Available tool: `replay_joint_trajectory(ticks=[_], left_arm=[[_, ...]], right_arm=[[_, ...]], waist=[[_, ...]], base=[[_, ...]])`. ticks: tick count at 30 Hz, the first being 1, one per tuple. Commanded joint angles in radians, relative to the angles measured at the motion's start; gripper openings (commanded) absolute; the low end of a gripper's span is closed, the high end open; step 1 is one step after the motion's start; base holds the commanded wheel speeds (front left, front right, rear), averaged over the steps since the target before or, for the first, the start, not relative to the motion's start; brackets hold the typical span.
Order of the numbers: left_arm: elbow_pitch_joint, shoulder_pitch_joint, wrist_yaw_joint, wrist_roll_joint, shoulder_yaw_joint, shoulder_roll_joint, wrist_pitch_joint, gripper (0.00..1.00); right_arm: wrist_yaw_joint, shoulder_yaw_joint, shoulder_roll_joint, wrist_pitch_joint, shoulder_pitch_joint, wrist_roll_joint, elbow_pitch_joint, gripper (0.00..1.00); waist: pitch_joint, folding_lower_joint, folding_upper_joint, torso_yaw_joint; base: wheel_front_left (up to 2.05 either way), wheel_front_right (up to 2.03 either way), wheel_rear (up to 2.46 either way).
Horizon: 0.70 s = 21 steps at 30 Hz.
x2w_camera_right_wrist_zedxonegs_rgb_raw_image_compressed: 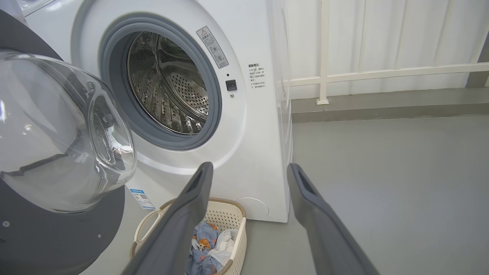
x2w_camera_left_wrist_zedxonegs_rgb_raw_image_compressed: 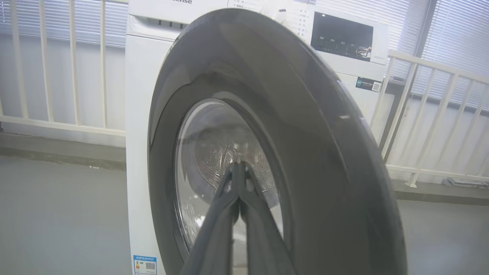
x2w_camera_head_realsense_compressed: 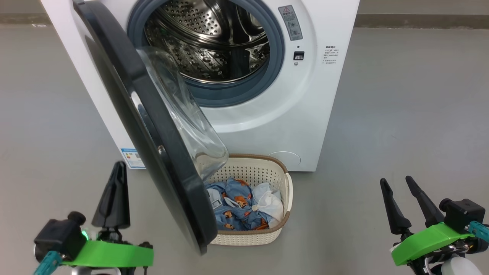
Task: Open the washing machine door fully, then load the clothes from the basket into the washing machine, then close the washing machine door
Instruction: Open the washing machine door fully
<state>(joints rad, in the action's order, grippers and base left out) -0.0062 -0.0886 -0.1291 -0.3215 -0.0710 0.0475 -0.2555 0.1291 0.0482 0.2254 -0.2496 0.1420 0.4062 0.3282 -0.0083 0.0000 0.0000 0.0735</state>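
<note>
The washing machine door [x2w_camera_head_realsense_compressed: 172,172] stands half open, edge-on, running from its hinge side on the washing machine [x2w_camera_head_realsense_compressed: 267,114] out over the basket [x2w_camera_head_realsense_compressed: 267,172], glass bowl facing the drum. It hides the basket's left end and part of the clothes [x2w_camera_head_realsense_compressed: 237,208]. Wide bare floor [x2w_camera_head_realsense_compressed: 401,114] lies to the right. The left gripper [x2w_camera_head_realsense_compressed: 120,165], pinched together and empty, hangs outside the door; the right gripper [x2w_camera_head_realsense_compressed: 395,180] is spread wide, empty.

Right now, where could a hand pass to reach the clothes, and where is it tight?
Free: the grey floor right of the washing machine and basket, and the basket's right half from above. Crowded: its left side, hemmed by the half-open door.
</note>
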Motion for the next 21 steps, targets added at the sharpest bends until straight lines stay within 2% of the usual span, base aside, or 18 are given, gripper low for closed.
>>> replay_joint_trajectory(ticks=[1, 8, 11, 17, 21], left_arm=[[-0.074, -0.043, -0.002, 0.014, 0.022, 0.008, -0.006, 0.0], [-0.255, -0.037, -0.002, 0.026, -0.056, 0.005, -0.006, 0.0], [-0.301, -0.024, -0.002, 0.021, -0.151, 0.005, -0.006, 0.0], [-0.288, -0.024, -0.002, -0.011, -0.292, 0.004, -0.006, 0.0], [-0.185, -0.014, -0.002, -0.029, -0.342, 0.003, -0.006, 0.0]], right_arm=[[0.002, 0.017, 0.01, -0.012, 0.011, -0.014, -0.025, 1.0], [0.002, 0.014, 0.007, -0.012, 0.012, -0.014, -0.027, 1.0], [0.002, 0.013, 0.007, -0.012, 0.012, -0.015, -0.032, 1.0], [0.002, 0.018, 0.002, -0.012, 0.016, -0.018, -0.038, 1.0], [0.002, 0.03, -0.006, -0.012, 0.022, -0.015, -0.035, 1.0]], waist=[[0.0, 0.0, 0.0, -0.002], [0.001, 0.0, 0.0, -0.006], [0.003, 0.0, 0.0, -0.006], [0.007, 0.0, 0.0, -0.012], [0.011, 0.0, 0.0, -0.031]], base=[[0.0, 0.0, 0.0], [0.0, 0.0, 0.0], [0.0, 0.0, 0.0], [0.0, 0.0, 0.0], [0.0, 0.0, 0.0]])
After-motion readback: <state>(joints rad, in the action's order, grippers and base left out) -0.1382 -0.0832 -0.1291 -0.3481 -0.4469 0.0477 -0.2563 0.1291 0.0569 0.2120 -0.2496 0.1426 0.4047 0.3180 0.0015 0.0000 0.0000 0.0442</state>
